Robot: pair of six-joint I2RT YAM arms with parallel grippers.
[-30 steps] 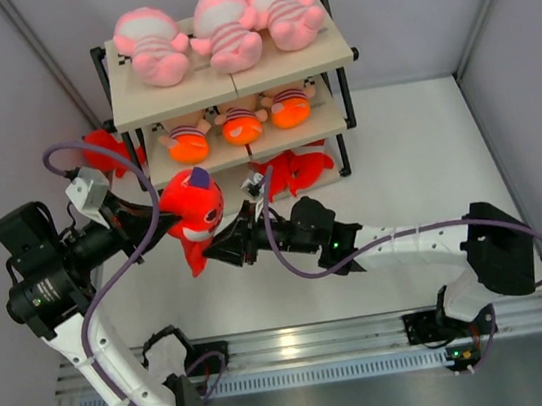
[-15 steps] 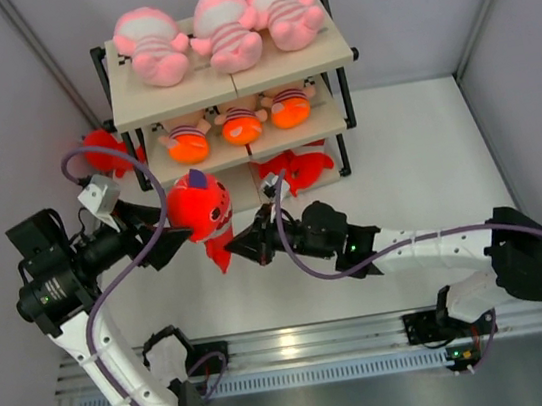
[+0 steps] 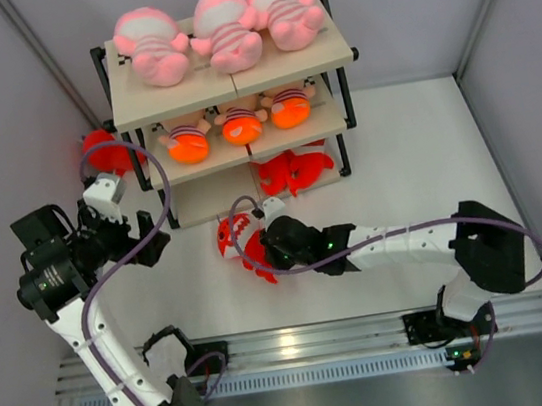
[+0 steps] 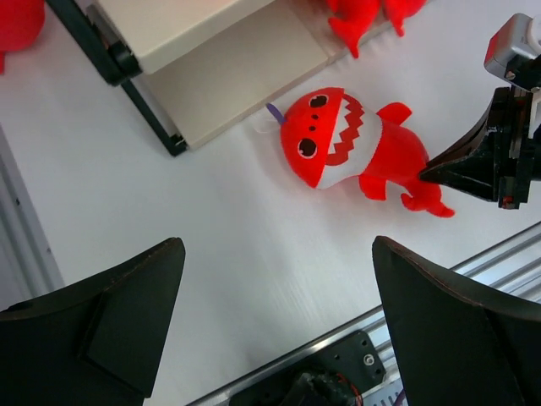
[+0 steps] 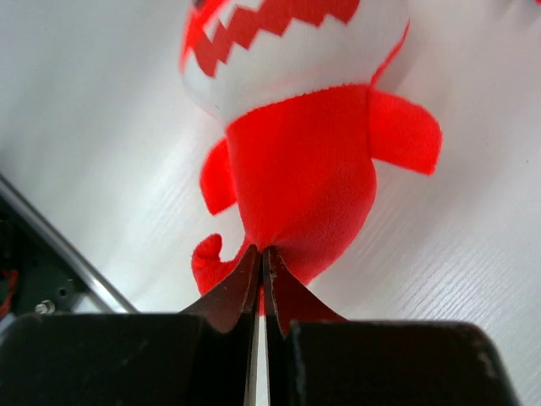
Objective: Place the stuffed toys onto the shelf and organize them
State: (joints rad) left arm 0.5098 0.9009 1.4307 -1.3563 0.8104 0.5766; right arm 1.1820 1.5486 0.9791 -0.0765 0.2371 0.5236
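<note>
With right gripper (image 5: 260,258) clamped on tail of red shark (image 4: 351,144), lift clear before swinging ahead onto bottom board of shelf (image 3: 200,201) (left gripper (image 4: 275,283) gaping, empty).

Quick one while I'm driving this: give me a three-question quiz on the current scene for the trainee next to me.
1. True or false: the left claw is holding a toy.
2. How many pink striped dolls lie on the top board? A) two B) three C) four
3. Fill in: the right claw is pinched on the ____ end of the red shark.
Key: 1 false, it is open and empty. 2 B. 3 tail.
</note>
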